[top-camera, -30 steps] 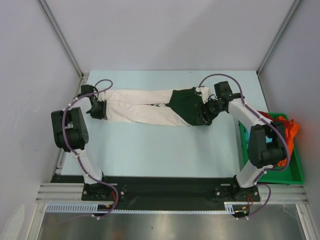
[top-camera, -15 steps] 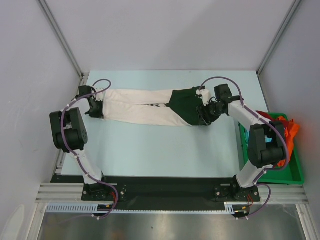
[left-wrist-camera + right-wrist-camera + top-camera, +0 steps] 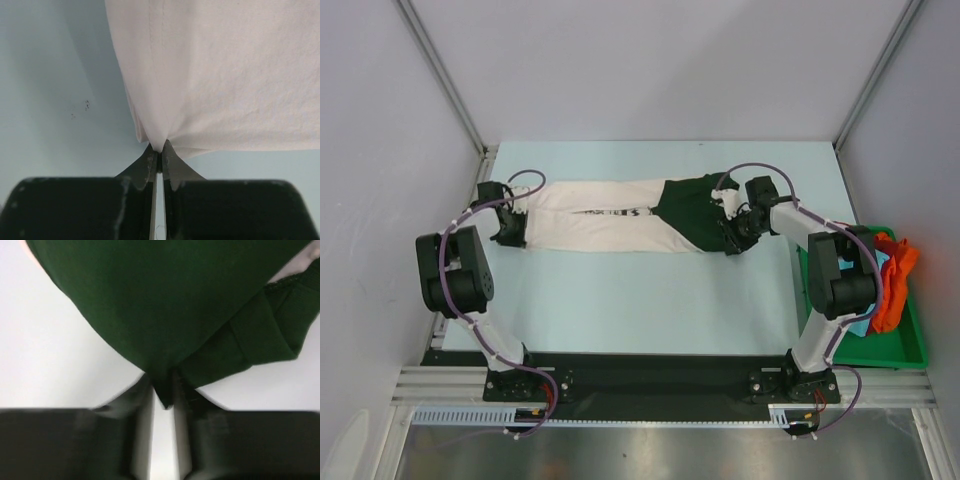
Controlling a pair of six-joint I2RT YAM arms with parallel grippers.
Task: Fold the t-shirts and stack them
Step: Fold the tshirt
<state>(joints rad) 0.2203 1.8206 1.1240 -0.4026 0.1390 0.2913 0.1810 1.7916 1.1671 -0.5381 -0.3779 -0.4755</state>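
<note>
The cream-white t-shirt point(image 3: 590, 222) lies in a long band across the far half of the table, with dark lettering showing along its middle. Its right end is dark green. My left gripper point(image 3: 512, 232) is at the band's left end. In the left wrist view this gripper point(image 3: 159, 152) is shut on a pinch of the white cloth point(image 3: 225, 75). My right gripper point(image 3: 733, 240) is at the green end's near right corner. In the blurred right wrist view this gripper point(image 3: 163, 392) has a tip of the green cloth point(image 3: 165, 300) caught between its fingers.
A green bin point(image 3: 910, 350) stands at the table's right edge. It holds an orange cloth point(image 3: 895, 270) that hangs over its far rim. Grey walls with metal posts enclose the table on three sides. The black base rail point(image 3: 640, 375) runs along the near edge.
My left gripper has shut on the white shirt's left end. My right gripper's fingers have closed in on the green corner. The white band now lies flatter and its lettering shows.
</note>
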